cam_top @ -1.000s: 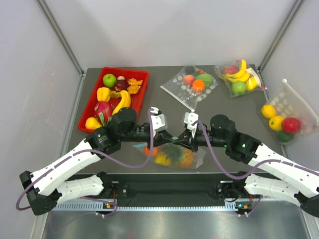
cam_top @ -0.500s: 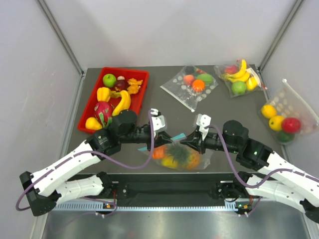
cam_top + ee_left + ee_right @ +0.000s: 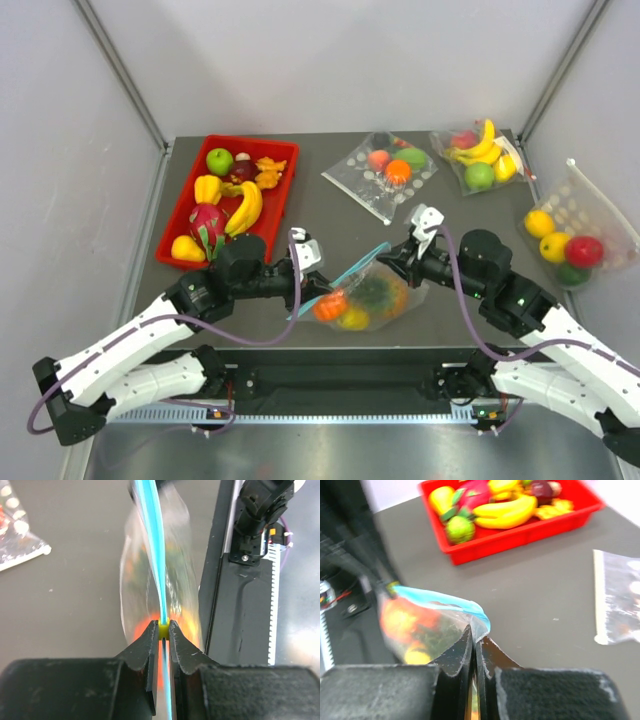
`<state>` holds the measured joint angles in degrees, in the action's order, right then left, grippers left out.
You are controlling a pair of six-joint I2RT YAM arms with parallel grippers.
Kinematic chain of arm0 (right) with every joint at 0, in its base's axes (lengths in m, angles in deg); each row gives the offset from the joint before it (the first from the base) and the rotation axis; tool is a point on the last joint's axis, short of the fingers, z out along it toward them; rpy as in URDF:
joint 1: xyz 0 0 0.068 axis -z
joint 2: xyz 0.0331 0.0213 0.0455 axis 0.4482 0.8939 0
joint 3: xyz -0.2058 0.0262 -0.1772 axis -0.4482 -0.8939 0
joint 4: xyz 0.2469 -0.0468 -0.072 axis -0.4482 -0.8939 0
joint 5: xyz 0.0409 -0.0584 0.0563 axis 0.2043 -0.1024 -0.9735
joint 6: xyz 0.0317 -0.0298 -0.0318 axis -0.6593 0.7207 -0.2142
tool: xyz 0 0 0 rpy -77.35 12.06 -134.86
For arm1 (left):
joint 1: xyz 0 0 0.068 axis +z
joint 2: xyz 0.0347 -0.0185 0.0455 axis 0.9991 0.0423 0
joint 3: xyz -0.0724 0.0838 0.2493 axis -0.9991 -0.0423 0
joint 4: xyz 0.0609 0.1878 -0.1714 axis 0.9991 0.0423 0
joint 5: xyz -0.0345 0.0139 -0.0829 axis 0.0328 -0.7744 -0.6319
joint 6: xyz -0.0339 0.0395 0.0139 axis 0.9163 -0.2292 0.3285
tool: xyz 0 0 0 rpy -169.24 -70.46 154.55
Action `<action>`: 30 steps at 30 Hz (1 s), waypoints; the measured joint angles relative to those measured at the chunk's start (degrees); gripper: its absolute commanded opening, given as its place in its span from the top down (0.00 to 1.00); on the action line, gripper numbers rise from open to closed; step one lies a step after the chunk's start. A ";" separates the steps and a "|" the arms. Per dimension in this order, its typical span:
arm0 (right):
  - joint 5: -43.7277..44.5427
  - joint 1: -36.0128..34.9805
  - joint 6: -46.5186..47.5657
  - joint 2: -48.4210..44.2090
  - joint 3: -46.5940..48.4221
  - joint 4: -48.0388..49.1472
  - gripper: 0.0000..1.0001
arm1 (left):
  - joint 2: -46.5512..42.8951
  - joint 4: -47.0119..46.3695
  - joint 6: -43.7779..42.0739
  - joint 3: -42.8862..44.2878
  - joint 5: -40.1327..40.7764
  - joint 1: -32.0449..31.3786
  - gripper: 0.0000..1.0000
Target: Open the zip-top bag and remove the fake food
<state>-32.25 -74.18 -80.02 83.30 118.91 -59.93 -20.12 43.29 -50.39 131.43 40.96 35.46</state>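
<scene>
The zip-top bag hangs stretched between both grippers, just above the table's near edge. Its teal zip strip runs diagonally from lower left to upper right. My left gripper is shut on a small yellow slider on the strip. My right gripper is shut on the bag's far corner, just under the strip. The fake food lies inside the bag: an orange fruit, a yellow fruit and green bits, blurred through the plastic.
A red tray of fruit stands at the back left. A dotted clear bag lies at the back centre. A bag with bananas and another fruit bag lie at the right. The black base rail runs beside the held bag.
My right gripper has pulled the bag's corner right and toward the back. My left gripper has drawn back slightly left, and the zip strip now stretches longer between them.
</scene>
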 measured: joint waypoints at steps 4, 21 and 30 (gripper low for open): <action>0.44 4.57 -0.70 1.77 2.21 0.11 1.00 | -2.40 0.28 0.37 -1.73 1.22 0.13 1.00; -3.65 16.09 -4.68 8.61 2.84 2.12 1.00 | -6.03 3.58 1.70 -5.05 4.31 0.33 1.00; -5.03 19.67 -5.57 12.33 2.82 5.53 1.00 | -7.54 4.85 2.05 -5.97 5.68 0.33 1.00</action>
<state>-37.27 -54.51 -85.59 95.63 121.73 -54.40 -27.66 48.14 -48.34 125.46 46.64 35.78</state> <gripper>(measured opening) 0.006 0.142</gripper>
